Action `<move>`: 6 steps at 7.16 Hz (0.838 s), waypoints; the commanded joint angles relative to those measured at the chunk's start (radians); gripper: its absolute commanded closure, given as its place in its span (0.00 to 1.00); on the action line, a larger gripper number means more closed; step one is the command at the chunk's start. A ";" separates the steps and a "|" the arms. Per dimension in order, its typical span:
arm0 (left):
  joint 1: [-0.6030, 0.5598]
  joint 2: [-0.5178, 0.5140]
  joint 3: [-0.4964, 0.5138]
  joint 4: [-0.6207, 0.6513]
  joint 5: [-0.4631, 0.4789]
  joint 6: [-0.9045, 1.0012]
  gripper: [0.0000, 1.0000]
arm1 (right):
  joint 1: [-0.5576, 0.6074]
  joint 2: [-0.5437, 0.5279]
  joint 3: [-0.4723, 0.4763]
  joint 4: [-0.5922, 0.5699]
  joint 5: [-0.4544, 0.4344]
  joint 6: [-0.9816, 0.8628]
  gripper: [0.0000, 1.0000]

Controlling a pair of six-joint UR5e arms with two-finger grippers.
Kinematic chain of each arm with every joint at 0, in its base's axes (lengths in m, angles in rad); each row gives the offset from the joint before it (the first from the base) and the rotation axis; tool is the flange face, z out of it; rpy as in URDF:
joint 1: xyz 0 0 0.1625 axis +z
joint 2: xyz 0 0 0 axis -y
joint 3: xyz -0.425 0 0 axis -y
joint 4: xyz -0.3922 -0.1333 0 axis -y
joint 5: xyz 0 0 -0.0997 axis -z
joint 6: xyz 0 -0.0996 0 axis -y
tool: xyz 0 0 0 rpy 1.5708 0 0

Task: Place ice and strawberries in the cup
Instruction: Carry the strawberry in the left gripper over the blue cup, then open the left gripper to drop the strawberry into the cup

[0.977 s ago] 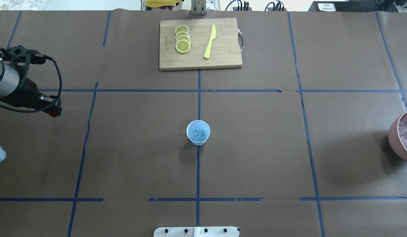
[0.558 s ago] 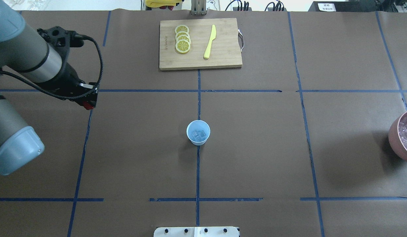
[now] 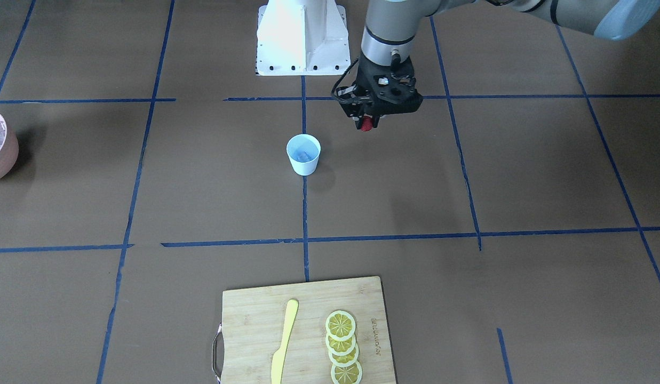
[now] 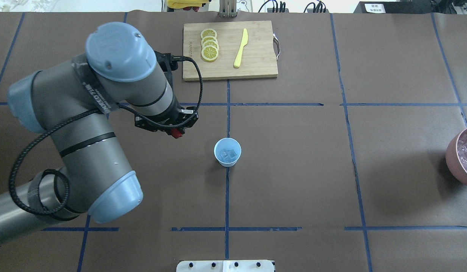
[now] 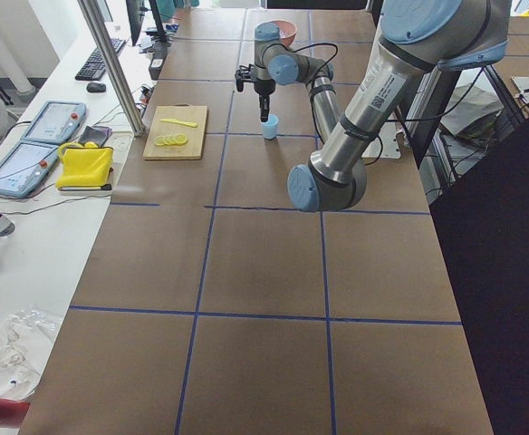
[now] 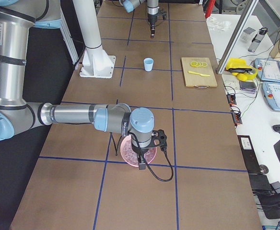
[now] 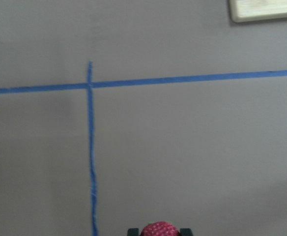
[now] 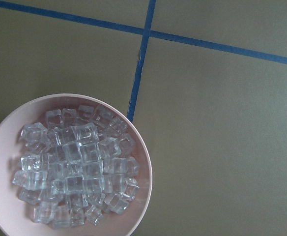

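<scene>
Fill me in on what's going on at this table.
The left gripper holds a strawberry above the table, off to one side of the cup and not yet over it. The cup already has ice in it. The right gripper hangs over the pink bowl of ice cubes at the table's end; whether it is open cannot be told. The lemon slices and knife lie on the cutting board.

Grey arm tubes [image 4: 84, 156], pale-blue joint caps [image 4: 116, 49], black cable [image 4: 10, 177], white base [image 3: 302, 37]
</scene>
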 commanded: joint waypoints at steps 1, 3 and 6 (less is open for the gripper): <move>0.083 -0.148 0.165 -0.018 0.077 -0.117 0.97 | 0.000 -0.001 0.000 0.000 0.000 0.000 0.00; 0.127 -0.156 0.225 -0.089 0.123 -0.159 0.82 | 0.000 -0.001 -0.003 0.000 0.000 0.000 0.00; 0.127 -0.153 0.224 -0.089 0.124 -0.147 0.00 | 0.000 -0.001 -0.002 0.000 0.000 0.000 0.00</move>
